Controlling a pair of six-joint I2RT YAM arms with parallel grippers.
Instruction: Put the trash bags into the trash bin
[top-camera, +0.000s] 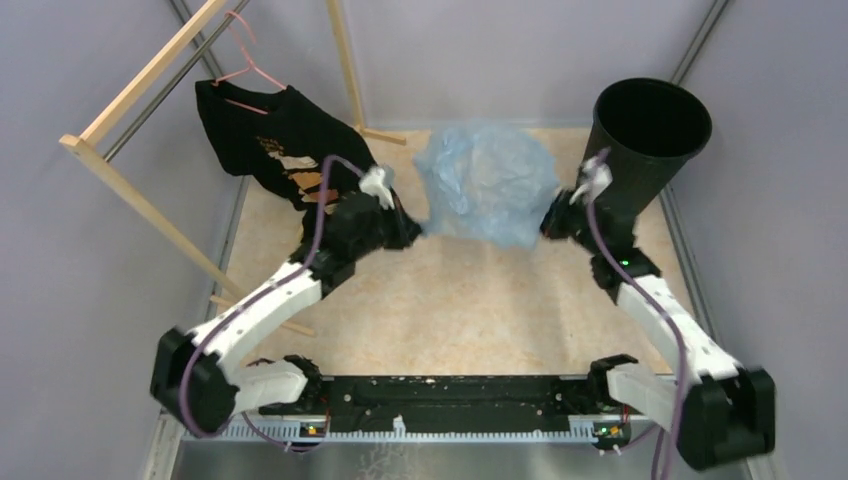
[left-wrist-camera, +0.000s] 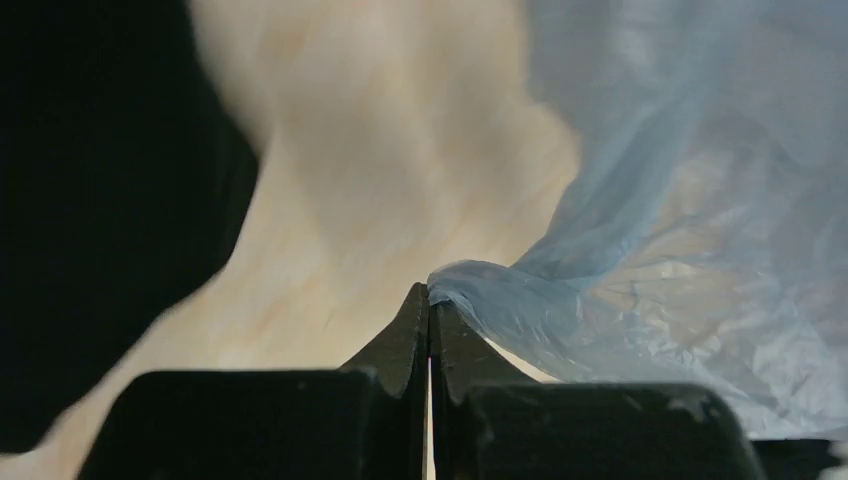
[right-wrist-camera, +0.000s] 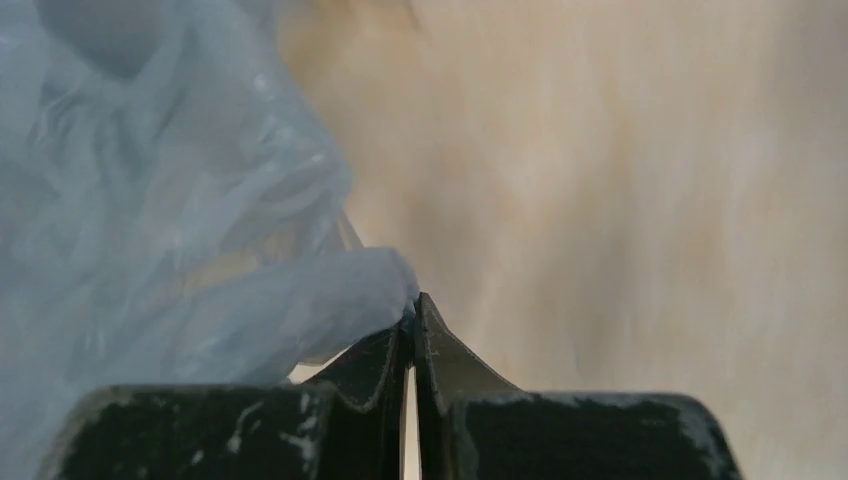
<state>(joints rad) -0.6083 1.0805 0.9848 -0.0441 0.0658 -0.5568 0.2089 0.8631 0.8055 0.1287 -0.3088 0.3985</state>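
My L tool & R tool clamp tight on pale-blue trash bag, not yet in black bin.

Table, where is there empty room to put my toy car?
The big bare patch of table between left arm and right arm, nearer than the trash bag. The back is crowded: black T-shirt, bag, trash bin.
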